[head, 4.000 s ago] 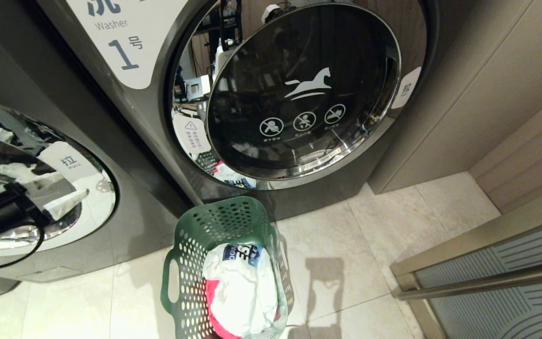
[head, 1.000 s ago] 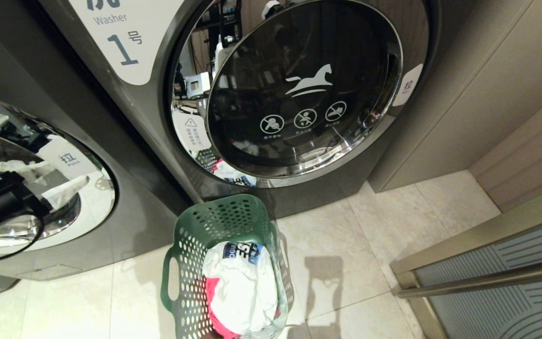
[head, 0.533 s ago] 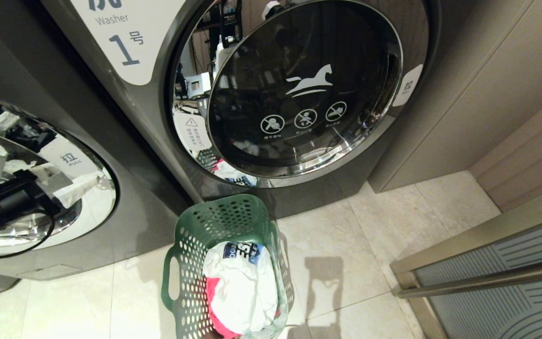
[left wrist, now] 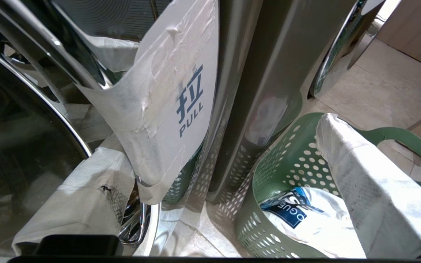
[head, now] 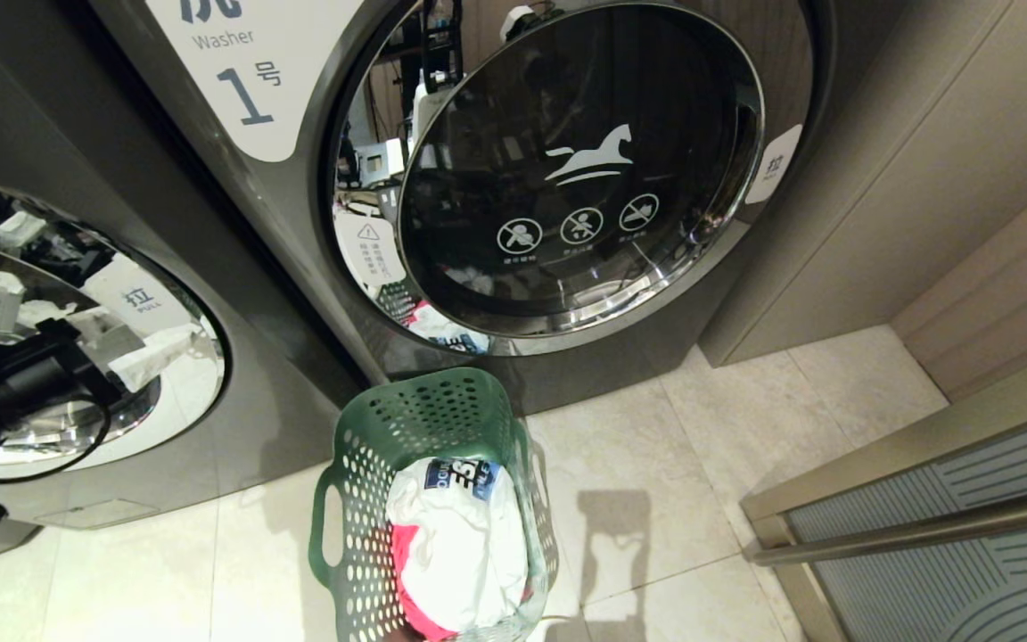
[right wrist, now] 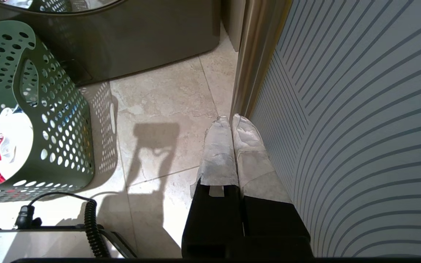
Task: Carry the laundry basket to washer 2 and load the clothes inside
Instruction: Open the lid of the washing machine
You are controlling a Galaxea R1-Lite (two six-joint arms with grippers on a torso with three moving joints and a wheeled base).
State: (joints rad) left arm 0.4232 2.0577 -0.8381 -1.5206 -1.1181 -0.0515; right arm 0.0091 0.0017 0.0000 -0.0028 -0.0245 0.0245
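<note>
Reaching for the PULL tab (left wrist: 190,100) on the left machine's door (head: 77,357), the left gripper (left wrist: 232,204) has its taped fingers (left wrist: 371,190) spread wide, holding nothing. Right gripper (right wrist: 232,126) hangs pressed shut, empty, near the striped panel (right wrist: 360,128). Laundry basket (head: 424,419) sits on the floor (head: 656,446) below washer 1 (head: 567,178); stiff, light, grab a looped handle. Clothes (head: 460,544) inside look soft and limp: pinch a bunched fold.
</note>
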